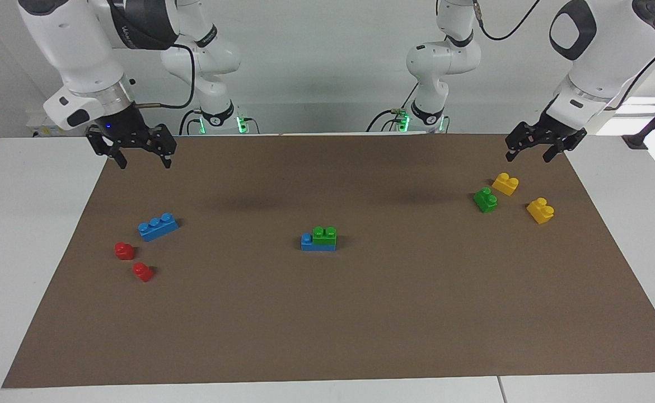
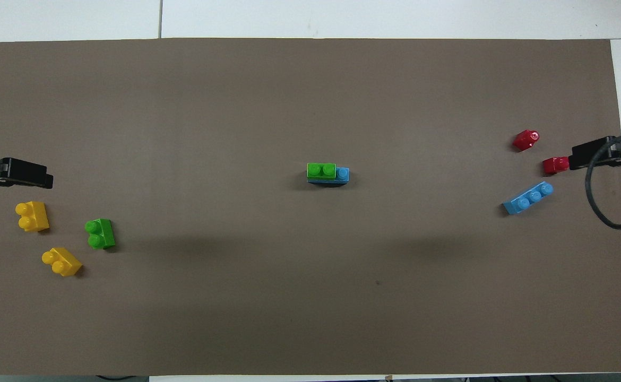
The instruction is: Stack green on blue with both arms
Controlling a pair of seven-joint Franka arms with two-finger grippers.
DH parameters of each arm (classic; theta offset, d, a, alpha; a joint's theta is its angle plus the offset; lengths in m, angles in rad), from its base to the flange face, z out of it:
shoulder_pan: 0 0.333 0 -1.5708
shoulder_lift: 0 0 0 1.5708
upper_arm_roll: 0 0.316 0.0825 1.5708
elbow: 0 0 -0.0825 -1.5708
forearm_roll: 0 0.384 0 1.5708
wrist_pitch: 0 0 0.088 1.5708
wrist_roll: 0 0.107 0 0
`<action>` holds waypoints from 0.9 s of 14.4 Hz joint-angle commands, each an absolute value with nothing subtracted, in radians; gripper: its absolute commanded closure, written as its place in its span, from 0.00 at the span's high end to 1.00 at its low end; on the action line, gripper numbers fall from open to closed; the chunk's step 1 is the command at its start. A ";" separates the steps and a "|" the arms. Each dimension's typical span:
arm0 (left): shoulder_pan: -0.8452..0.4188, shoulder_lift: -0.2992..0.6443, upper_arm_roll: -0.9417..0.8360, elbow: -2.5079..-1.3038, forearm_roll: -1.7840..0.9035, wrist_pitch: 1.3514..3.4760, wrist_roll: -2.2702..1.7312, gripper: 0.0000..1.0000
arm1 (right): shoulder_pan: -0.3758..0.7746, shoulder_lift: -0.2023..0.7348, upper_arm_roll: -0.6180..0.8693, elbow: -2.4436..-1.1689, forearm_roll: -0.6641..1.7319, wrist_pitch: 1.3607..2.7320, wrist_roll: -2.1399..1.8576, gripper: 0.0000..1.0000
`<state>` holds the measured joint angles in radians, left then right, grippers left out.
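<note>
Stacking looks half done: one green brick [image 1: 324, 235] already sits on a blue brick [image 1: 307, 242] at the middle of the brown mat [image 1: 327, 336], well apart from both grippers, covering two of its studs and leaving one bare.

The right gripper [image 1: 130, 150] hangs in the air with its fingers spread and nothing between them, over the mat's edge at the right arm's end. Below it and farther from the robots lies the loose blue brick [image 1: 158, 226], slantwise on the mat, with two red bricks [image 1: 125, 250] just beside it.

The left gripper [image 1: 539, 146] hovers, likewise spread and empty, over the mat at the left arm's end. The loose green brick [image 1: 485, 199] lies close below it, a clear gap away from one yellow brick [image 1: 505, 183], with another yellow brick [image 1: 539, 210] near.

By the look of it, a second pair awaits. The next move calls for each gripper to descend on its own brick, the left one squaring to the green brick without nudging its yellow neighbour
</note>
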<state>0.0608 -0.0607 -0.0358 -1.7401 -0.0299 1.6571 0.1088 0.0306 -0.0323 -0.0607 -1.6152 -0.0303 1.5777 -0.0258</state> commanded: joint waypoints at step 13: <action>0.058 -0.072 -0.040 -1.746 -0.003 1.680 0.107 1.00 | -0.008 -0.015 -0.052 -1.551 -0.052 1.523 -0.043 1.00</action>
<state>0.0605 -0.0607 -0.0399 -1.7395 -0.0195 1.6693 0.1088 0.0063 -0.0272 -0.0621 -1.5711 -0.0308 1.5307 -0.0289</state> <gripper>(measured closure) 0.000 0.000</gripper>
